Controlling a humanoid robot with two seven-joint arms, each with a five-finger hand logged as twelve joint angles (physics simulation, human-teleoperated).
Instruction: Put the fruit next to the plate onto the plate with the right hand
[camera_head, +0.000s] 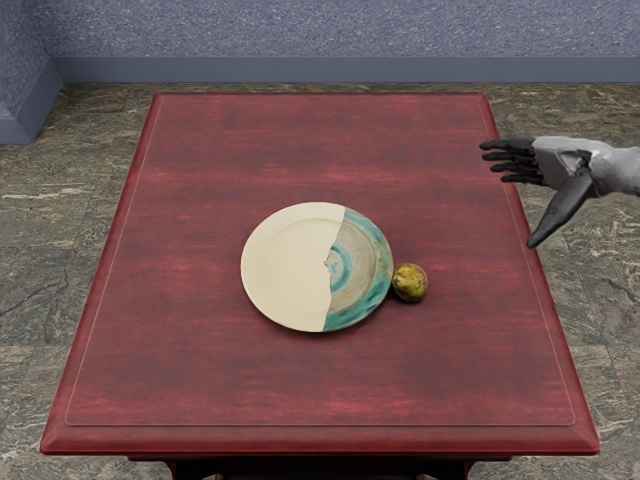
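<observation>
Locate the round cream-and-teal ceramic plate (290, 265) near the centre of the dark red wooden table (200, 180). The small yellow-green round fruit (409, 282) lies on the tabletop at the plate's 3 o'clock, just beside its rim. At the fruit's 2 o'clock, at the table's right edge, note the grey-and-black right hand (545, 165): fingers extended, grasping nothing.

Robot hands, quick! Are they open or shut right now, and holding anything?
Right robot hand: open, fingers spread, holding nothing.
Left robot hand: not in the picture, so it cannot be told.
</observation>
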